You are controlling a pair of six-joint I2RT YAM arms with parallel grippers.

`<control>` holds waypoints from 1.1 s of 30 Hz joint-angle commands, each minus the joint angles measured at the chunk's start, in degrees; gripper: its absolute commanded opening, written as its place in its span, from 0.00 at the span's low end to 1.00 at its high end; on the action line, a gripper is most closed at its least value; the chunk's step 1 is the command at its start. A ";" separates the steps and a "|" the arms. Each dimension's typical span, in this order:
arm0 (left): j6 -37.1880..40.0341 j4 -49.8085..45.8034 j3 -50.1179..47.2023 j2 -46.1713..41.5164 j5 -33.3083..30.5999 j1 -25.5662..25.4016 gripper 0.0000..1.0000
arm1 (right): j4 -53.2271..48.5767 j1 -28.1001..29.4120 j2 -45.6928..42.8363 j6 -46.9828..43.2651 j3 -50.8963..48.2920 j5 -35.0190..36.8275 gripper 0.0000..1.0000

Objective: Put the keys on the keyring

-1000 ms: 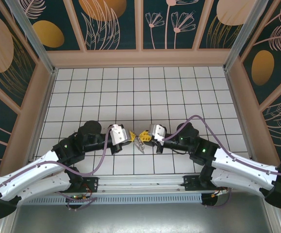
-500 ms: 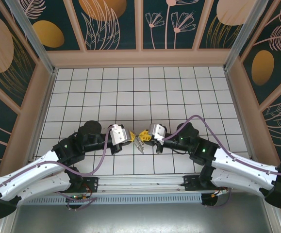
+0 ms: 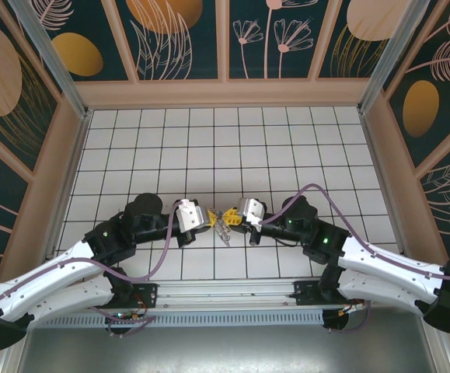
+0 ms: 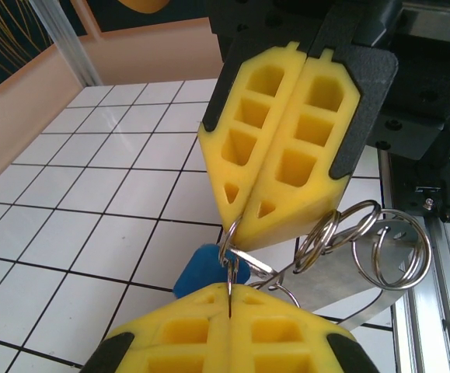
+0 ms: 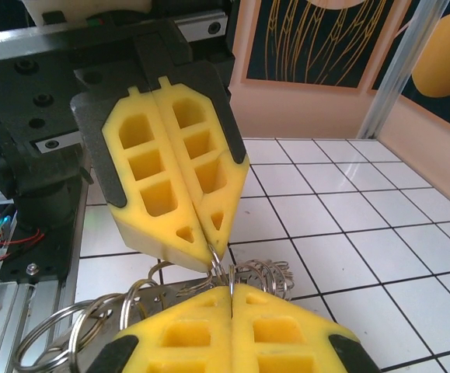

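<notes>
Evidently left end effector (image 4: pixel 230 299) and right end effector (image 4: pixel 242 229) both clench the keyring (image 4: pixel 318 242), tip to tip. Blue key (image 4: pixel 204 270) hangs just beside them.

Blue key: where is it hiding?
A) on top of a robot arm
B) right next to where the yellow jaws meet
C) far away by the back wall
B: the blue key peeks out just beside the spot where the two pairs of yellow jaws meet tip to tip.

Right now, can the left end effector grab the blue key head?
Probably not: the left end effector is shut on a thin metal ring, tip to tip with the right end effector. The blue key head hangs beside it, but it must release first.
</notes>
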 commanded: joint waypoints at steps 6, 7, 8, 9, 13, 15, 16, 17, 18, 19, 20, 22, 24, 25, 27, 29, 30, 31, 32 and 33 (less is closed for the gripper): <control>1.01 1.34 2.03 -0.43 0.35 -0.22 0.00 | 2.04 0.29 -2.33 -1.30 -0.32 -1.56 0.00; 1.00 1.34 2.03 -0.42 0.44 -0.19 0.00 | 2.08 0.29 -2.10 -1.17 -0.32 -1.48 0.00; 1.01 1.34 2.03 -0.43 0.46 -0.19 0.00 | 2.17 0.31 -1.89 -1.18 -0.31 -1.48 0.00; 1.00 1.32 2.03 -0.43 0.52 -0.21 0.00 | 2.36 0.31 -1.64 -1.17 -0.24 -1.34 0.00; 1.03 1.34 2.03 -0.39 0.58 -0.21 0.00 | 2.90 0.29 -0.68 -1.26 0.10 -1.20 0.00; 1.06 1.25 2.04 -0.38 0.62 -0.16 0.00 | 2.81 0.29 -0.05 -1.41 0.36 -1.55 0.00; 0.92 1.25 2.04 -0.42 0.64 -0.20 0.00 | 2.89 0.29 0.13 -1.45 0.38 -1.72 0.00; 0.96 1.25 2.03 -0.43 0.62 -0.19 0.00 | 2.92 0.29 0.24 -1.43 0.39 -1.98 0.00; 0.99 1.25 2.04 -0.50 0.62 -0.18 0.00 | 2.96 0.34 0.24 -1.43 0.38 -2.15 0.00; 0.92 1.17 2.04 -0.51 0.63 -0.17 0.00 | 2.91 0.29 0.24 -1.44 0.38 -2.25 0.00; 0.96 1.16 2.08 -0.50 0.54 -0.22 0.00 | 2.92 0.29 0.16 -1.40 0.39 -2.40 0.00; 0.99 1.16 2.11 -0.50 0.54 -0.16 0.00 | 2.74 0.29 -0.07 -1.44 0.38 -2.49 0.00; 0.91 1.16 2.10 -0.43 0.44 -0.22 0.00 | 2.63 0.29 -0.24 -1.47 0.30 -2.77 0.00; 0.99 1.16 2.07 -0.43 0.44 -0.18 0.00 | 2.61 0.29 -0.27 -1.43 0.21 -2.95 0.00; 0.96 1.16 2.04 -0.43 0.37 -0.20 0.00 | 2.47 0.29 -0.20 -1.34 0.21 -3.06 0.00; 0.97 1.15 2.03 -0.43 0.35 -0.22 0.00 | 2.45 0.29 -0.20 -1.34 0.13 -2.97 0.00; 0.96 1.18 2.08 -0.43 0.35 -0.21 0.00 | 2.37 0.31 -0.21 -1.35 0.12 -3.00 0.00; 0.98 1.16 2.03 -0.43 0.28 -0.19 0.00 | 2.37 0.29 -0.21 -1.36 0.12 -3.08 0.00; 0.92 1.16 2.03 -0.43 0.29 -0.21 0.00 | 2.28 0.29 -0.20 -1.35 0.12 -3.14 0.00; 0.99 1.16 2.05 -0.43 0.27 -0.17 0.00 | 2.31 0.29 -0.25 -1.35 0.17 -3.14 0.00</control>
